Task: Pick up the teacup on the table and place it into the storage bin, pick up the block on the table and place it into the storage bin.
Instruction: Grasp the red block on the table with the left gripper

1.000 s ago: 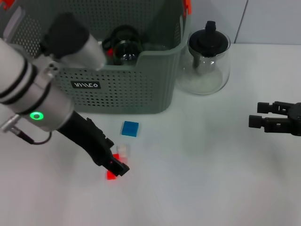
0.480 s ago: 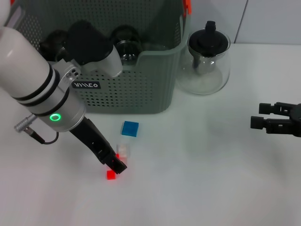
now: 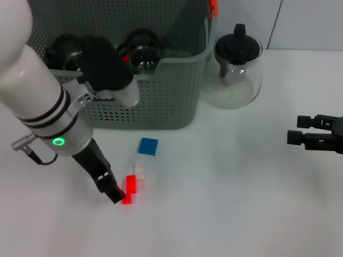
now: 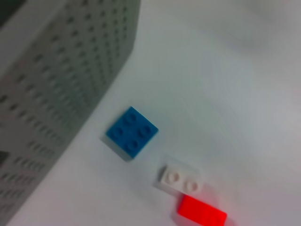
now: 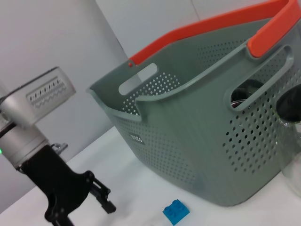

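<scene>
The head view looks down from high up. Both wrist views sit low and share the blue block (image 4: 131, 131) and the storage bin (image 5: 197, 155).

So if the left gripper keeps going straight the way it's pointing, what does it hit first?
Probably the red block: the left gripper angles down toward the table, its tip right beside that block. Depth is unclear, so it might meet bare tabletop instead.

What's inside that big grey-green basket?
In the storage bin, dark round glassy items show over the front wall, looking like cups, at least two. The left arm and the perforated walls cover the rest, so the bin's floor and any blocks there cannot be seen.
</scene>
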